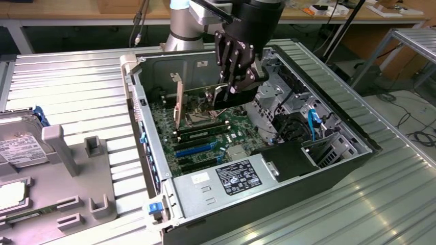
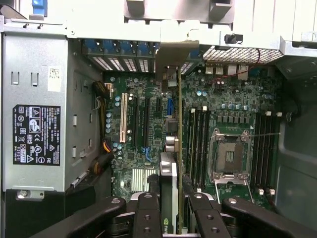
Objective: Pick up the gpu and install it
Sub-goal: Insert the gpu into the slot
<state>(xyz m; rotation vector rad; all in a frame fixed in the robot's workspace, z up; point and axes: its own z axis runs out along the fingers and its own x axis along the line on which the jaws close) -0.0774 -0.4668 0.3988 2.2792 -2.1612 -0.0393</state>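
Note:
The gpu [image 1: 197,102] hangs edge-down inside the open computer case [image 1: 146,148], just above the green motherboard [image 1: 204,143]. Its silver end bracket [image 1: 178,99] points toward the case's rear wall. My gripper [image 1: 235,89] comes down from above, shut on the card's far end. In the wrist view the gpu [image 2: 179,144] is seen edge-on between the slots, with its bracket [image 2: 171,54] against the rear slot openings. The black fingers [image 2: 147,215] of my gripper [image 2: 173,220] press on both sides of the card, whose black cooler sits between them.
A power supply [image 1: 235,176] with a black label fills the case's near corner. The CPU socket [image 2: 229,156] and memory slots [image 2: 198,148] lie beside the card. A drive cage [image 1: 272,97] stands behind the gripper. On the exterior view's left, a grey fixture [image 1: 61,173] holds a hard drive [image 1: 20,150].

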